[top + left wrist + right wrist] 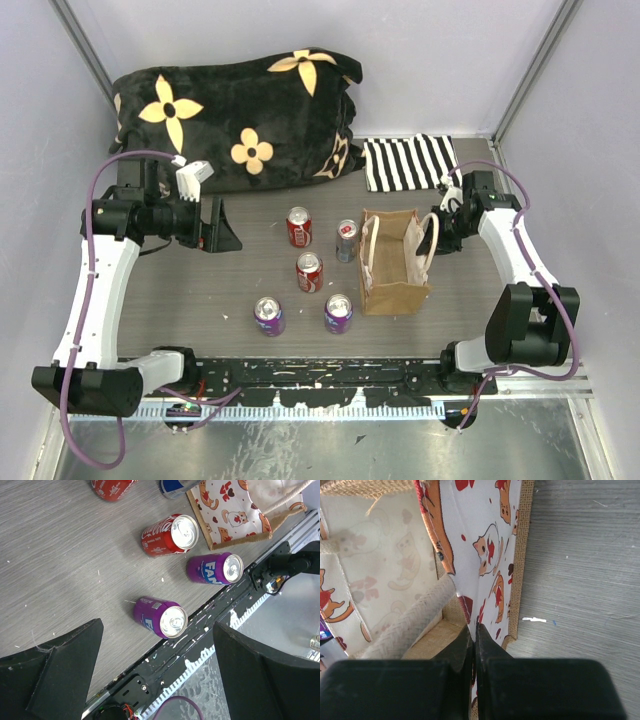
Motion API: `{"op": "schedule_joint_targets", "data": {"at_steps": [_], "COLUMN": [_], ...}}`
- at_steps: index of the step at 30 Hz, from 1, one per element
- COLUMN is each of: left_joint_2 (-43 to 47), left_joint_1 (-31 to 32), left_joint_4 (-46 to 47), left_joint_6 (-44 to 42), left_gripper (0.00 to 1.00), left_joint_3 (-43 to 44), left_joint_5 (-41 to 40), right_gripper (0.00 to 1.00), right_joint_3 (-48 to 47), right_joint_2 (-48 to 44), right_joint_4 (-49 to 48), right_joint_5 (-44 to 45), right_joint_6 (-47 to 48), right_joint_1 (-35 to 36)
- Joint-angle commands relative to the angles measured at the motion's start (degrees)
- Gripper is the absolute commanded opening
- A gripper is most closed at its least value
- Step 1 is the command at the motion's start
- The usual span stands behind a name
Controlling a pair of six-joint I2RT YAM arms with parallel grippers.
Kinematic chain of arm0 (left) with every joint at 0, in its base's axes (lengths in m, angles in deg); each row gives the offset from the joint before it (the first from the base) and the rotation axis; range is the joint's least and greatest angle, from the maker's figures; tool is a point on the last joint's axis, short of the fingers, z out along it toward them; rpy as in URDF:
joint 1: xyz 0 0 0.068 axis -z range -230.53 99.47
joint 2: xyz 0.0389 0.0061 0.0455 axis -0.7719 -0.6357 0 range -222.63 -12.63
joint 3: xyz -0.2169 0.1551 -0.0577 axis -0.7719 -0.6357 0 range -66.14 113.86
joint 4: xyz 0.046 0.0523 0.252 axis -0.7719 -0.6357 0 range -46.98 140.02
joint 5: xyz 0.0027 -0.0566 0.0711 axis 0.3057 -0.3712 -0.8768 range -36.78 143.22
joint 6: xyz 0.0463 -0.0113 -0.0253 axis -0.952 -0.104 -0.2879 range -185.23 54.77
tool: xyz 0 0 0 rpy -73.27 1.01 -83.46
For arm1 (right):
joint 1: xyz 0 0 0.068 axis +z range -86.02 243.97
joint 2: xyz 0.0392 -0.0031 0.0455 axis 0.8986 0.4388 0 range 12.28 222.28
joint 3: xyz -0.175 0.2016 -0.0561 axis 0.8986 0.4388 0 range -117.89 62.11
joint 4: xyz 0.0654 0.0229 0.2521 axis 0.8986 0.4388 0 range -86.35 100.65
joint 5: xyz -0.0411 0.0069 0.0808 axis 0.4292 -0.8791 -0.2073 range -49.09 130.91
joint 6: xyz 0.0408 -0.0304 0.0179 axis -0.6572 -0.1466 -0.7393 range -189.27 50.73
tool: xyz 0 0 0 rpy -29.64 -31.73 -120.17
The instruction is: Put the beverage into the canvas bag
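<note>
Nearest the arm bases, two purple cans stood upright on the grey table [200,290]: the left purple can [268,316] and the right purple can [338,313], side by side but apart. Just behind them, between the two, stood the near red can [309,272]. To the right of these cans the canvas bag [395,297] stood upright on the table with its mouth open and its cream loop handles [430,243] raised, its printed lining visible inside. No can was in it. Just beside the bag's far left corner stood a silver-blue can [346,241], and left of that the far red can [299,227]. The right tool [474,632] had its fingers pressed together on the top edge of the bag's right wall, the cat-printed fabric pinched between them. The left tool [220,232] hung over the left part of the table with its fingers spread wide and nothing between them, well apart from every can. Farther back lay a black-and-white striped cloth [408,163] on the right and a black blanket with cream flowers [240,115] at the rear.
</note>
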Motion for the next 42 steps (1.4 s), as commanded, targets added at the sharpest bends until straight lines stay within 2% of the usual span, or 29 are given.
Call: {"op": "schedule_joint_targets", "data": {"at_steps": [1, 6, 18, 19, 23, 25, 27, 28, 33, 38, 42], "left_joint_2": [0.6, 0.6, 1.4, 1.4, 1.2, 1.0, 0.8, 0.7, 0.4, 0.8, -0.7], "left_joint_1": [0.3, 0.5, 0.6, 0.6, 0.6, 0.8, 0.9, 1.0, 1.1, 1.2, 5.5], "left_joint_4": [0.8, 0.9, -0.2, -0.3, 0.0, 0.0, 0.1, 0.2, 0.4, 2.4, 7.9], "left_joint_6": [0.4, 0.6, -0.7, -0.7, -0.4, -0.2, -0.1, -0.1, 0.0, 1.2, 1.4], "left_gripper": [0.98, 0.98, 0.98, 0.98, 0.98, 0.98, 0.98, 0.98, 0.98, 0.98, 0.98], "left_joint_3": [-0.7, -1.1, -1.5, -1.6, -1.8, -1.8, -1.8, -1.8, -1.9, -2.9, -2.9], "left_joint_5": [1.0, 0.9, 0.1, 0.1, 0.2, 0.1, 0.2, 0.2, 0.0, -1.7, -10.4], "right_gripper": [0.01, 0.01, 0.01, 0.03, 0.27, 0.43, 0.74, 0.78, 0.80, 0.82, 0.83], "right_joint_3": [0.9, 1.7, -4.5, -4.7, -4.4, -4.4, -4.5, -4.7, -8.6, -18.3, -25.5], "right_joint_2": [-3.2, -3.4, 1.1, 1.2, 0.2, -1.1, -2.7, -3.5, -6.2, -6.6, -4.5], "right_joint_4": [-3.0, -3.5, -0.3, -0.2, 0.1, 0.3, 0.4, 0.5, 1.9, 4.1, 6.2], "right_joint_5": [-0.2, 0.8, 3.2, 3.3, 6.0, 7.9, 9.6, 10.5, 15.1, 19.0, 20.0], "right_joint_6": [-2.6, -2.8, 0.5, 0.4, -0.3, -0.7, -1.1, -1.3, -2.8, -3.9, -3.9], "right_joint_1": [1.3, 2.1, 2.1, 2.1, 2.1, 2.1, 2.1, 2.0, 1.6, 0.8, 0.8]}}
